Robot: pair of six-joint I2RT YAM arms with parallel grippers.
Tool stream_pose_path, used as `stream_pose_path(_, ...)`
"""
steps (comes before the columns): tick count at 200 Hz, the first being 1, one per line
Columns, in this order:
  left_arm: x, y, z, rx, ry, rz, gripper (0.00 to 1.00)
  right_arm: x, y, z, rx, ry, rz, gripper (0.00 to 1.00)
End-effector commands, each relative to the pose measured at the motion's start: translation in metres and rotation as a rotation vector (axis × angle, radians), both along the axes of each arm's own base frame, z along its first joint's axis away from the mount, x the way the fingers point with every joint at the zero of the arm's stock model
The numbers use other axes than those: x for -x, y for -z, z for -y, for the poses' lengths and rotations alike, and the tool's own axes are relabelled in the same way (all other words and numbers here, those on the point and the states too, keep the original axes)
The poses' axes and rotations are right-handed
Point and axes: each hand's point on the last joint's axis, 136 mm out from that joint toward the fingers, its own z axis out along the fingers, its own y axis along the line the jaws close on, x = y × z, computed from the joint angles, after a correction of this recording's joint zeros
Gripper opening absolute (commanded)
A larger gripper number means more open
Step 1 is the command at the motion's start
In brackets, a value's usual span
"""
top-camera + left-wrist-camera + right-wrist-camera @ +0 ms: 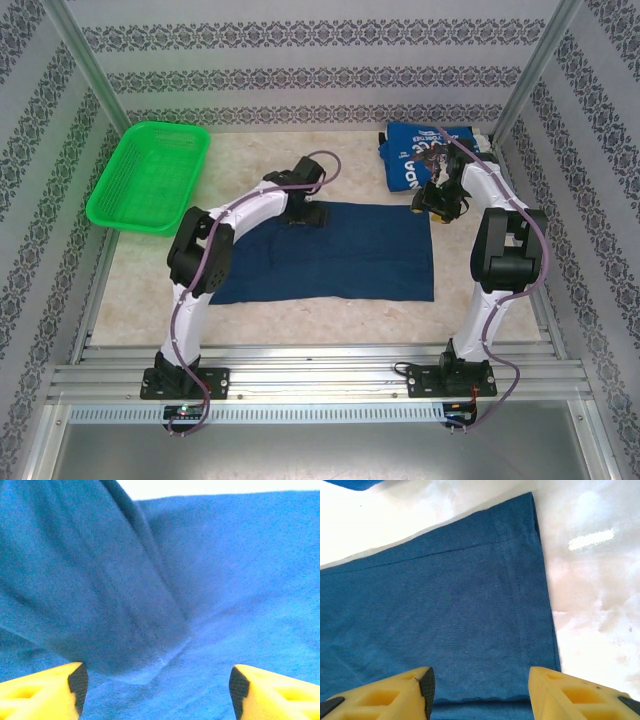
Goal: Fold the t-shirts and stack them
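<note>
Lying flat mid-counter, top view: navy t-shirt, apparently part-folded; blue t-shirt folded beyond its far right corner, unstacked.
Left wrist: left tool wide, empty, over its fold.
Right wrist: right tool parted, empty, over its corner.

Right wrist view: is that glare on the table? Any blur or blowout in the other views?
Right wrist: yes, a bright glare streak on the table; the navy t-shirt is sharp down to its stitching. Left wrist: the shirt is close and soft, the background blown white at top. Top external: even light, no glare.
</note>
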Motion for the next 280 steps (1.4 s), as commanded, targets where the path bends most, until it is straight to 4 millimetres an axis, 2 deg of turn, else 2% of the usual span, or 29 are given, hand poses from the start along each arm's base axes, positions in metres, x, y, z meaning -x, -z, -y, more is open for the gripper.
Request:
stream_pose_path(1, -0.04, -0.073, -0.01, 0.172, -0.084, 0.093, 0.8, 0.002, 0.003, 0.002, -0.009, 0.026, -0.031, 0.54)
stream_pose_path(21, -0.053, -0.088, -0.026, 0.14, -0.075, 0.103, 0.86, 0.004, 0.002, 0.002, -0.004, 0.022, -0.03, 0.54)
stream_pose_path(39, -0.067, -0.086, -0.041, 0.11, -0.087, 0.094, 0.87, 0.007, 0.002, 0.002, -0.003, 0.017, -0.028, 0.55)
stream_pose_path(61, -0.082, -0.079, -0.042, 0.098, -0.042, 0.093, 0.86, 0.008, 0.002, 0.001, -0.014, 0.013, -0.027, 0.56)
stream_pose_path(75, -0.089, -0.07, -0.036, 0.143, -0.001, 0.064, 0.85, 0.007, 0.001, -0.001, -0.022, 0.012, -0.021, 0.58)
stream_pose_path(100, -0.087, -0.046, -0.043, 0.16, 0.002, -0.042, 0.79, 0.008, -0.002, -0.003, -0.03, -0.003, -0.005, 0.62)
stream_pose_path(129, -0.078, -0.033, -0.045, 0.163, 0.031, -0.083, 0.79, 0.009, -0.011, -0.004, -0.025, -0.038, 0.052, 0.82)
stream_pose_path(143, -0.079, -0.028, -0.048, 0.155, 0.025, -0.087, 0.79, 0.009, -0.014, -0.005, -0.028, -0.048, 0.074, 0.87)
stream_pose_path(171, -0.085, -0.021, -0.057, 0.116, -0.012, -0.068, 0.79, 0.009, -0.016, -0.008, -0.042, -0.059, 0.086, 0.89)
stream_pose_path(223, -0.098, -0.006, -0.063, 0.101, -0.05, -0.047, 0.79, 0.011, -0.016, -0.009, -0.043, -0.061, 0.097, 0.91)
stream_pose_path(253, -0.112, -0.008, -0.06, 0.125, -0.062, -0.004, 0.79, 0.01, -0.017, -0.013, -0.066, -0.063, 0.122, 0.93)
stream_pose_path(280, -0.116, 0.001, -0.055, 0.156, -0.065, -0.011, 0.76, 0.013, -0.011, -0.014, -0.078, -0.066, 0.1, 0.93)
